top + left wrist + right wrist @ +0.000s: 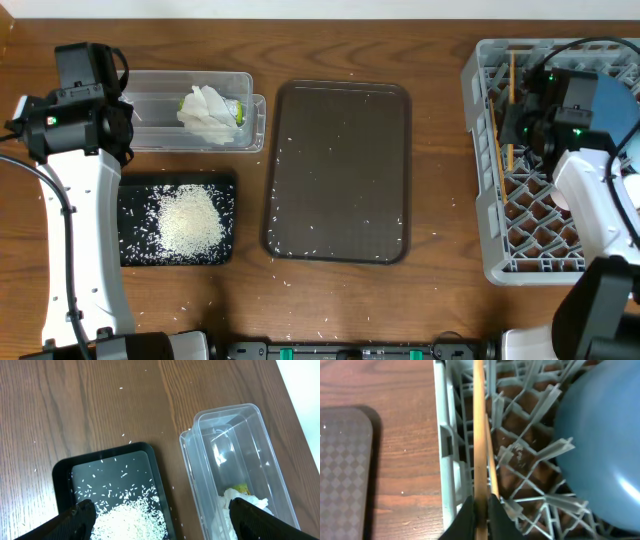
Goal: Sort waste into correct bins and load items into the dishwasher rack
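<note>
The wooden chopsticks (479, 435) vanish at their lower ends between the fingers of the right gripper (480, 506). To its right, the blue dish (600, 445) runs off frame. Overhead, the right arm (590, 195) covers much of the dishwasher rack (485, 215).

Even, diffuse lighting from above; sharpness varies by camera.
The desk (440, 150) is bright with soft, short shadows. Ahead and right of the left end effector (162, 512), white glare streaks the clear tub (235, 460). Just above the right end effector (480, 515), the chopsticks (479, 435) and blue dish (605, 445) look soft and blurred.
</note>
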{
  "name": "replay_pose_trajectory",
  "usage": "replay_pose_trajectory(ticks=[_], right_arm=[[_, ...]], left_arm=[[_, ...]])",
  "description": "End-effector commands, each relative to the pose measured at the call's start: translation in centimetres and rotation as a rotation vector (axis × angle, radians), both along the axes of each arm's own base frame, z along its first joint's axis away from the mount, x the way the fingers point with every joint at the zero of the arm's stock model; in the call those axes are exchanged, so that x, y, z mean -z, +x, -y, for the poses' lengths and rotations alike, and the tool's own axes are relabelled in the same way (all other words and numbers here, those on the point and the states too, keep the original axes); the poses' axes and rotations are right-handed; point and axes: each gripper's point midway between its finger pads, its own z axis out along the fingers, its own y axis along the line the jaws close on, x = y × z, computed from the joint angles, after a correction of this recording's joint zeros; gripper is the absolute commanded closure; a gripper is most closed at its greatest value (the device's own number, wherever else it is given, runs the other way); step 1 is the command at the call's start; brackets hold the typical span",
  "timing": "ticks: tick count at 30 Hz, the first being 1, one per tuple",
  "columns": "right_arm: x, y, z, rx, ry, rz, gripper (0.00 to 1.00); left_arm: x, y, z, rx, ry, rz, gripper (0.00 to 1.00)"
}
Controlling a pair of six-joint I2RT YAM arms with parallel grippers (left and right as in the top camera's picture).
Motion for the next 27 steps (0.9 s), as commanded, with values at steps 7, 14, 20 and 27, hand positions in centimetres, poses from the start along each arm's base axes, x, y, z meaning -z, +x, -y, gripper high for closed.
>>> replay_pose_trajectory(ticks=[7,14,20,27], right_arm=[[0.4,-0.1,-0.2,-0.003,0.032,-0.013,0.01],[0.0,-1.4,-0.9,0.049,0.112,-0.046,0.01],[-3.2,-3.8,-3.0,0.049,0.244,-0.041,0.01],[-7.5,-8.0,-5.0,0.043,0.342,-0.025,0.01]], left_arm=[[0.0,-0.2,-0.4,-0.007,0.022,-0.017,0.12],[0.0,-0.2,-0.4,-0.007,0.022,-0.017,0.12],[0.0,-0.2,-0.4,-0.006,0.022,-0.017,0.12],[0.0,-0.2,-0.4,-0.006,0.022,-0.017,0.12]])
